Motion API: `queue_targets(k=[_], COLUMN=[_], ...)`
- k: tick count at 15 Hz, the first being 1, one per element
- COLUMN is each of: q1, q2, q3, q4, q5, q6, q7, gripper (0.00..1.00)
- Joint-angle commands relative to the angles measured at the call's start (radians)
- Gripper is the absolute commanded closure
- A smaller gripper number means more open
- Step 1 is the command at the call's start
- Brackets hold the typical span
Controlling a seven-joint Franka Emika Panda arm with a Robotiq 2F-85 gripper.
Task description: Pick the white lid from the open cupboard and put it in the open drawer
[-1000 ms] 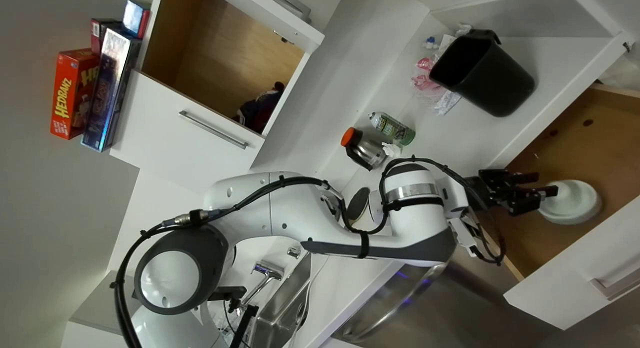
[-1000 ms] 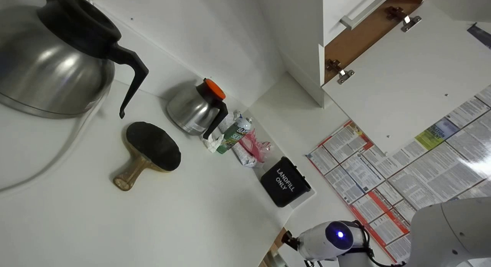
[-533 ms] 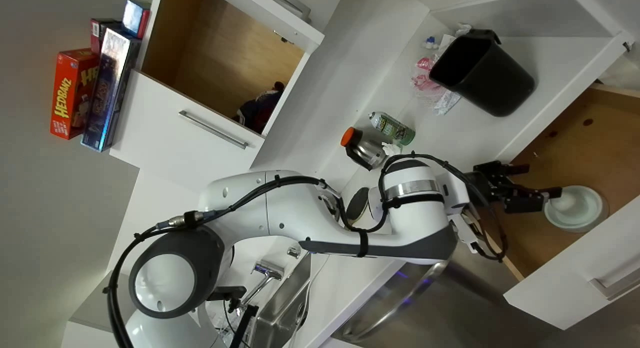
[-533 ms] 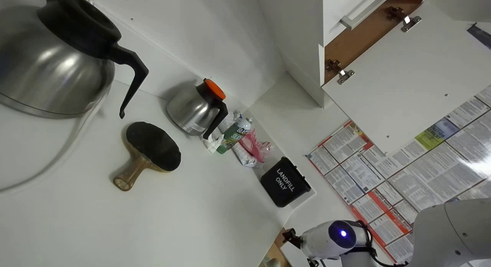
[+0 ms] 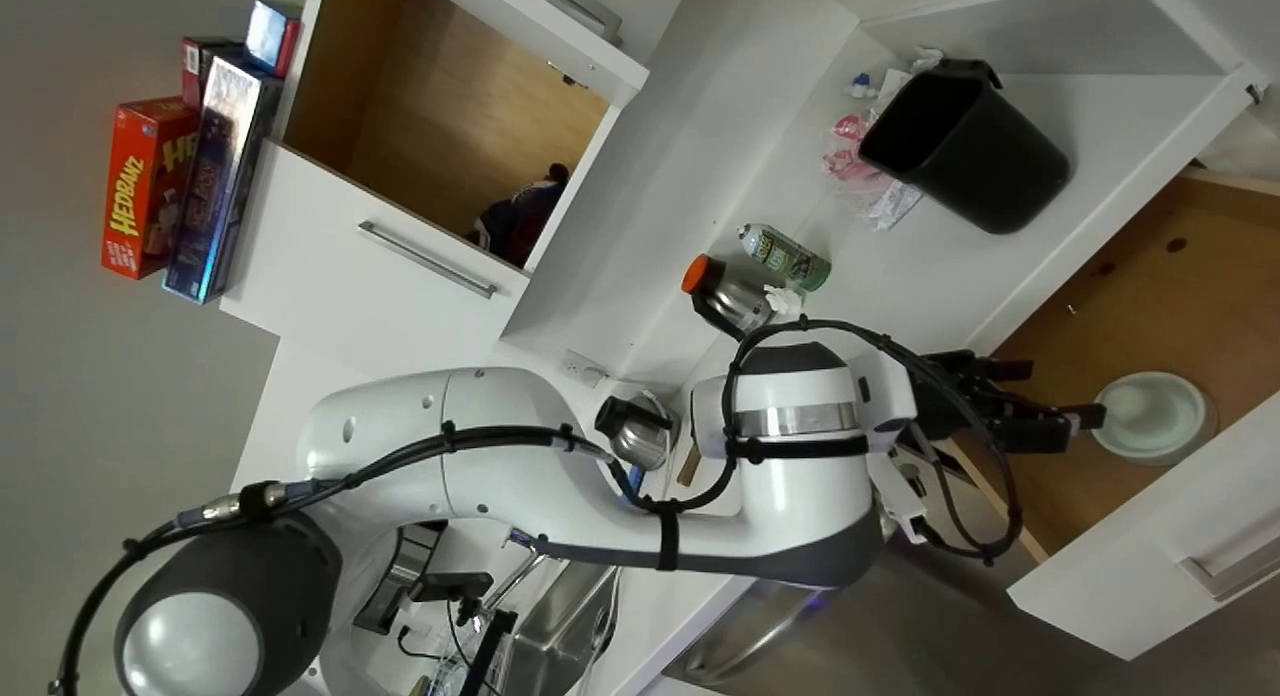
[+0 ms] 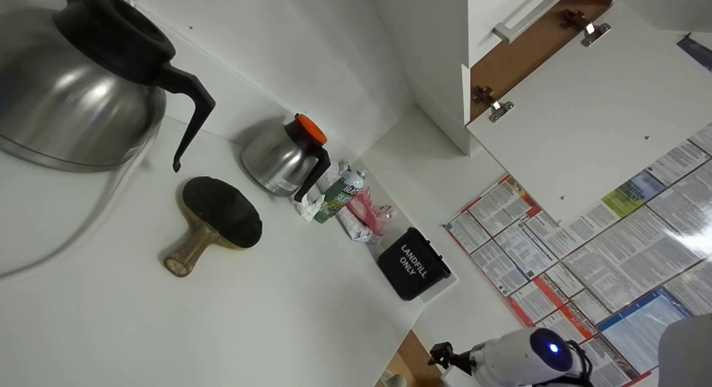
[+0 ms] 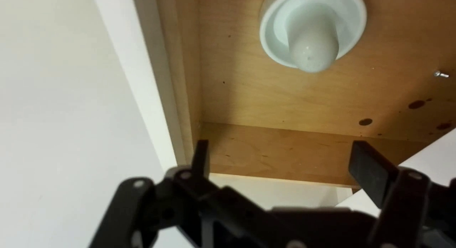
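Lid [image 5: 1155, 418] in the drawer [image 5: 1170, 291] past the counter's edge [image 5: 1100, 221] looks stiff, likely slippery; best held by its knob [image 7: 312, 46]; gripper [image 7: 281, 155] gapes wide, empty

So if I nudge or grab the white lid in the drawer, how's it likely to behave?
The white lid looks rigid, its outline evenly round, so it probably won't flex. Its knob shows a glint, suggesting a smooth surface that might slip. Lying flat, knob up, in the drawer, it would likely slide rather than tip.
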Motion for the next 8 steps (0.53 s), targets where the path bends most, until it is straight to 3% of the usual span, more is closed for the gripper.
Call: queue_targets(k=[1, 5, 6, 8], q1=[-0.004, -0.001, 0.000, 0.000], q2=[-0.108, -0.154, -0.102, -0.106], q3=[-0.034, -0.051, -0.038, -0.039], q4=[-0.102, -0.146, -0.099, -0.104], q5=[0.038, 0.059, 0.033, 0.035], q6=[0.062, 0.083, 0.061, 0.061], q7=[-0.155, -0.244, -0.183, -0.188], gripper=[0.00, 0.00, 0.00, 0.00])
